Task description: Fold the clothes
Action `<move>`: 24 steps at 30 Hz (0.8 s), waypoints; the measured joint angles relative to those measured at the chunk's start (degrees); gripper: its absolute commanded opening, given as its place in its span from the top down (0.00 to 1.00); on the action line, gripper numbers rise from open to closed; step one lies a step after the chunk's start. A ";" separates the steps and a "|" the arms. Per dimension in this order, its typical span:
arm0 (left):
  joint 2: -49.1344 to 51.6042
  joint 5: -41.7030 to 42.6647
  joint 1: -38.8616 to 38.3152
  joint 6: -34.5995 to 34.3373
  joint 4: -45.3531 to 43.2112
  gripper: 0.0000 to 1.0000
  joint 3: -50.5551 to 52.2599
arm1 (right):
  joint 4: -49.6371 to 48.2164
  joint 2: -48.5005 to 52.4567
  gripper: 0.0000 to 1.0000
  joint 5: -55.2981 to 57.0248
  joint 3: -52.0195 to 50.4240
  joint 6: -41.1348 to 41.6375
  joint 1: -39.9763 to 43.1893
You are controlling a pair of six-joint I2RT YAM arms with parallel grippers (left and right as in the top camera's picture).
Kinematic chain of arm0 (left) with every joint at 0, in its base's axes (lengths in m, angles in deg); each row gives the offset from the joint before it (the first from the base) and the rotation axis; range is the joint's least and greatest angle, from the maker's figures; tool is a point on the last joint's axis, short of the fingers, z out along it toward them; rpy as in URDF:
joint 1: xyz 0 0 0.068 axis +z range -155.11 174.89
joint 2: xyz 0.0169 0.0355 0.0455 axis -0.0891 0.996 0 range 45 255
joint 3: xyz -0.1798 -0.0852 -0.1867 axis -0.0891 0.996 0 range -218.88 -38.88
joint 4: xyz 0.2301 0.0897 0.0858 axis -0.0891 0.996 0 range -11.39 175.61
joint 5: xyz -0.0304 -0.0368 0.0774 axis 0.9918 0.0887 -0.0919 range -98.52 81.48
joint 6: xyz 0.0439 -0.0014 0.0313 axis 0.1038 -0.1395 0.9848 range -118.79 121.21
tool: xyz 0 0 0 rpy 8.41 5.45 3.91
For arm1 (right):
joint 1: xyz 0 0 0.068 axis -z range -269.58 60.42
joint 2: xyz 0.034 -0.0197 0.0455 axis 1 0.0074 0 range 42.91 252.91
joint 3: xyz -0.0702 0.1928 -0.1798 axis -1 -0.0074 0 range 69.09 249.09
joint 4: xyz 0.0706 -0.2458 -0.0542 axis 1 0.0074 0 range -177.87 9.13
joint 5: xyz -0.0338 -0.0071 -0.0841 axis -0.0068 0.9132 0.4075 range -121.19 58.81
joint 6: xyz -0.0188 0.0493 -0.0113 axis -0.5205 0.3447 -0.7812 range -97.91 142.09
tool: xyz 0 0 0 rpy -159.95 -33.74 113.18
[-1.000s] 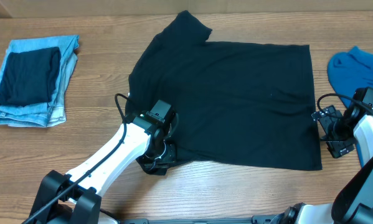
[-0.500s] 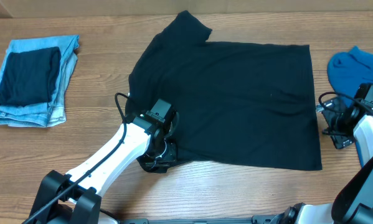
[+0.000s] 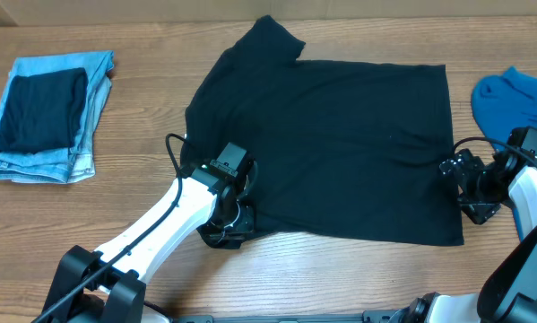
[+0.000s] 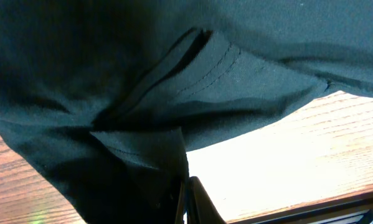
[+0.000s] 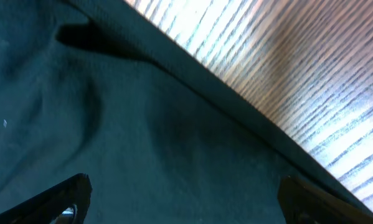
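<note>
black T-shirt (image 3: 340,135): soft, thin, light, drapes
left hand (image 3: 229,224): clenched on near sleeve
right hand (image 3: 462,187): released over hem; pinch there

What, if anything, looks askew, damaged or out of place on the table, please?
Nothing is damaged or spilled. The large black short-sleeved T-shirt lies mostly flat, but its near sleeve corner is bunched into creases where the shut left gripper pinches it.
</note>
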 measured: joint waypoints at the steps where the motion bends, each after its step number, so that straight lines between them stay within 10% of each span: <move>1: 0.00 0.00 0.00 0.00 0.00 0.96 0.00 | 0.07 0.00 0.00 -0.15 0.00 -0.42 0.00; 24: 0.00 0.02 0.00 0.00 1.09 0.96 0.00 | 1.11 0.00 0.00 -0.74 0.00 -1.84 0.00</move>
